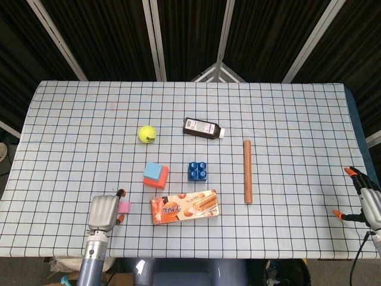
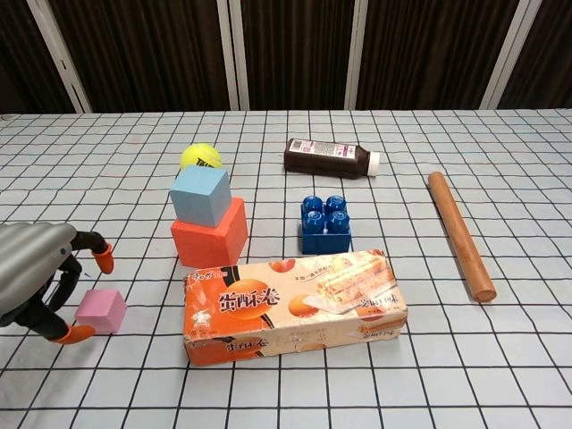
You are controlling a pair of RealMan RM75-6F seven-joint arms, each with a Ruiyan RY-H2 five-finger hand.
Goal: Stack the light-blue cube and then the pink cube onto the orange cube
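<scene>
While my left hand is hovering at the near left edge of the table, its orange-tipped fingers are closing slightly around the pink cube, one tip behind the cube and one in front of it; I cannot tell whether either tip is touching it. I am gripping nothing with that hand. From the head view, the cube is showing almost whole just right of the back of my left hand.

My right hand is hovering at the near right edge, partly cut off by the frame, fingers apart and holding nothing; the chest view is not showing it.

Just to the right of the pink cube, the biscuit box is lying flat. Behind it, the orange cube is carrying the light-blue cube, seated slightly askew on top. Beside them the blue building brick is standing. To the right, the wooden rod is lying lengthwise. Farther back, the tennis ball is partly hiding behind the light-blue cube, and the dark bottle is lying on its side.
</scene>
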